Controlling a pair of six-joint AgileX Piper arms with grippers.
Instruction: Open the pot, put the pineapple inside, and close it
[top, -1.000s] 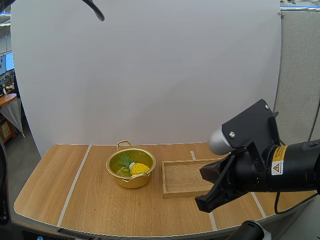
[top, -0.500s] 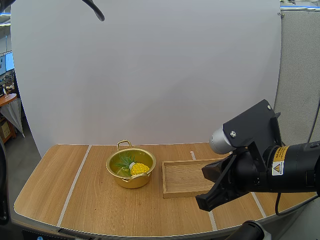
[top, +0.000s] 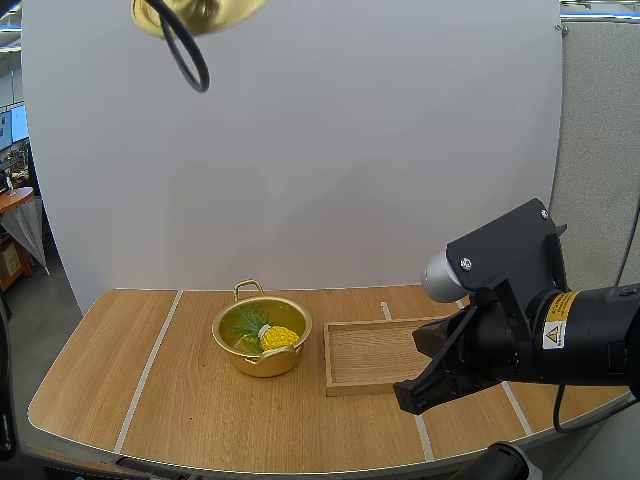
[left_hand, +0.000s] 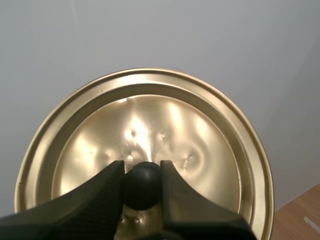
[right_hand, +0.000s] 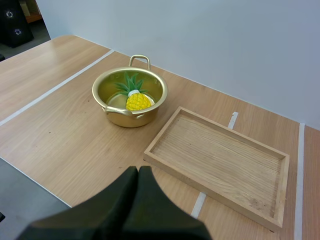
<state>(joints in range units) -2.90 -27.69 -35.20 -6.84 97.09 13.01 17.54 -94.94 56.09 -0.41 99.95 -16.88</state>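
The open gold pot (top: 250, 361) stands on the table left of centre, with a yellow pineapple (top: 278, 337) and its green leaves lying inside. High above the table's left side hangs the gold lid (top: 205, 13). In the left wrist view my left gripper (left_hand: 142, 174) is shut on the lid's black knob (left_hand: 142, 187), and the dented lid (left_hand: 150, 120) spreads behind it. My right gripper (top: 410, 398) hovers over the table's front right, near the tray, fingers shut together with nothing held. From the right wrist the pot (right_hand: 96, 92) and pineapple (right_hand: 137, 101) lie ahead of that gripper (right_hand: 138, 172).
A shallow wooden tray (top: 372, 352) sits empty just right of the pot, also seen as the tray (right_hand: 220, 159) from the right wrist. Pale tape lines (top: 150, 365) cross the wooden table top. The curved front edge is close under the right arm.
The gold lid has come down into the top of the high view. The right arm has drifted slightly right; pot, pineapple and tray have not moved.
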